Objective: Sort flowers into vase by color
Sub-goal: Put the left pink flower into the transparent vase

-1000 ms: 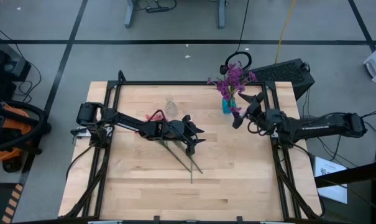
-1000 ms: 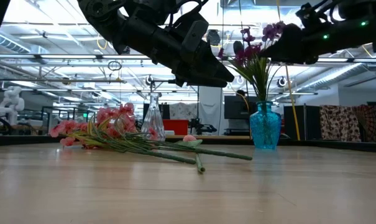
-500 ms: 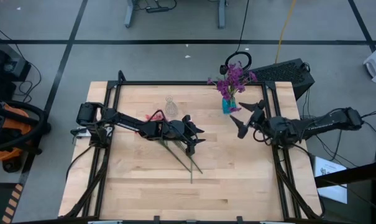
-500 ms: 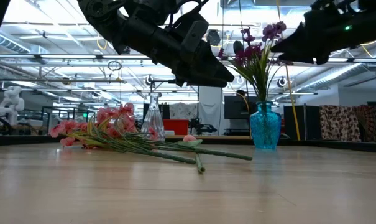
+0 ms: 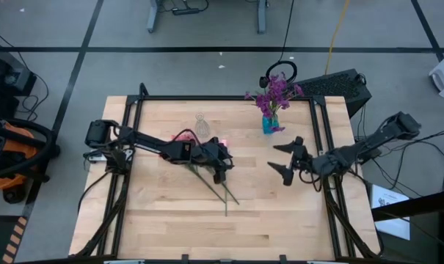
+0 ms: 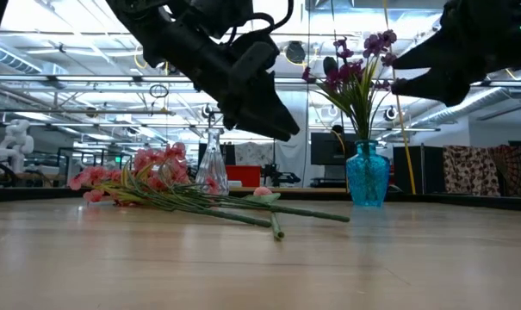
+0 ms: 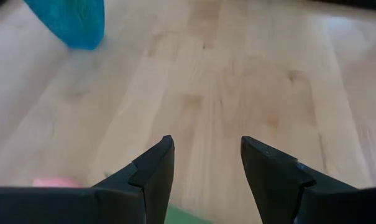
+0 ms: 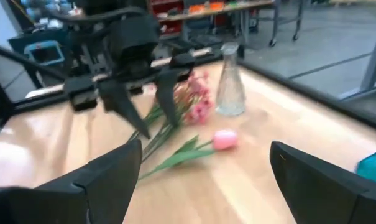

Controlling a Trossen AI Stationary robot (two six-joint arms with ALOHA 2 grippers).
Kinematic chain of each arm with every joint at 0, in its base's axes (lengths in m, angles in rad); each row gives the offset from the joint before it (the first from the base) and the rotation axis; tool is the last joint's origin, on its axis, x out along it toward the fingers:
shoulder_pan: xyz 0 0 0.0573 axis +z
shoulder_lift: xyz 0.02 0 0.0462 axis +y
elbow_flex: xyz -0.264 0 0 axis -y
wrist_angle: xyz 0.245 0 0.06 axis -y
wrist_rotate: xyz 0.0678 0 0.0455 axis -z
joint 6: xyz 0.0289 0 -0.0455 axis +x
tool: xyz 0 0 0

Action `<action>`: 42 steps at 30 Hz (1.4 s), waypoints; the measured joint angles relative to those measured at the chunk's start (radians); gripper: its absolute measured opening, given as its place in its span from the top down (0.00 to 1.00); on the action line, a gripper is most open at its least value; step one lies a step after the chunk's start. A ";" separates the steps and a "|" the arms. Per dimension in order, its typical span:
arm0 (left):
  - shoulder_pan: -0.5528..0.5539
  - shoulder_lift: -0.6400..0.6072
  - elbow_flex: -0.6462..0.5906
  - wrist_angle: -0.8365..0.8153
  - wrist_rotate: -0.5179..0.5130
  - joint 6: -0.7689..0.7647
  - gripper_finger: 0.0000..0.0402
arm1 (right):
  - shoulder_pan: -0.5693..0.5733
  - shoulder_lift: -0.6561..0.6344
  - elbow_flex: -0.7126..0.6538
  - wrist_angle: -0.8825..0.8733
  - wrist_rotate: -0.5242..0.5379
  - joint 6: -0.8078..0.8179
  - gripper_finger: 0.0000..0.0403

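Note:
Several pink flowers (image 6: 131,176) lie on the table with their green stems (image 5: 216,187) fanned toward the near edge, and a pink tulip bud (image 8: 225,140) lies beside them. Purple flowers (image 5: 274,92) stand in the blue vase (image 6: 368,176). Behind the pink blossoms stands a clear glass vase (image 6: 212,164). My left gripper (image 7: 206,148) hovers open above the stems (image 6: 269,213), slanting down, with nothing between its fingers. My right gripper (image 5: 284,161) hangs wide open in the air right of the stems and nearer than the blue vase (image 5: 268,123).
A black frame rail (image 5: 207,97) runs round the tabletop. Bare wood (image 5: 207,227) stretches across the near half of the table. Headphones (image 5: 280,72) and a large black box sit beyond the far right corner.
My right gripper has swung away from the blue vase toward the table's near edge and centre, sinking a little and rolling as it went, its fingers still wide apart. My left gripper has tipped its fingers further down over the stems. The flowers have not moved.

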State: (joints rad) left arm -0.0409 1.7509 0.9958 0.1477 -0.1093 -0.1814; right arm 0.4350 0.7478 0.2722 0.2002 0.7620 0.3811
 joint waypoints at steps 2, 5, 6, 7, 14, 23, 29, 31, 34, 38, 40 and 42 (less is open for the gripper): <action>-0.011 -0.003 0.000 -0.044 0.000 -0.055 0.52 | 0.024 0.051 0.000 0.012 0.000 0.034 0.14; -0.041 -0.003 0.000 -0.141 0.000 -0.153 0.52 | 0.054 0.139 0.000 0.050 0.004 0.069 0.14; -0.052 -0.003 0.000 -0.171 0.000 -0.191 0.52 | 0.062 0.172 0.000 0.069 0.004 0.073 0.14; -0.064 -0.003 0.000 -0.198 0.000 -0.229 0.52 | 0.068 0.206 0.000 0.094 0.005 0.073 0.14; -0.123 -0.003 0.000 -0.265 -0.033 -0.373 0.52 | 0.091 0.443 0.000 0.332 0.025 0.032 0.14; -0.172 -0.003 0.000 -0.505 -0.062 -0.629 0.52 | 0.091 0.680 0.000 0.597 0.023 0.026 0.14; -0.225 -0.003 0.000 -0.578 -0.215 -0.853 0.52 | 0.091 0.778 0.001 0.711 0.022 -0.006 0.14; -0.237 -0.003 0.003 -0.582 -0.255 -0.920 0.52 | 0.091 0.791 0.001 0.724 0.020 -0.020 0.14; -0.250 -0.003 0.030 -0.630 -0.299 -1.034 0.52 | 0.090 0.790 0.001 0.731 -0.008 -0.034 0.14; -0.259 -0.003 0.068 -0.803 -0.322 -1.262 0.52 | 0.090 0.788 0.001 0.748 -0.057 -0.070 0.14; -0.263 -0.003 0.073 -0.877 -0.324 -1.391 0.52 | 0.090 0.788 0.001 0.751 -0.066 -0.082 0.14; -0.268 -0.003 0.073 -0.934 -0.324 -1.499 0.52 | 0.090 0.788 0.001 0.754 -0.086 -0.087 0.14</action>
State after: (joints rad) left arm -0.3085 1.7477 1.0687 -0.7861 -0.4335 -1.6808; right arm 0.5247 1.5360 0.2729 0.9543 0.6757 0.2943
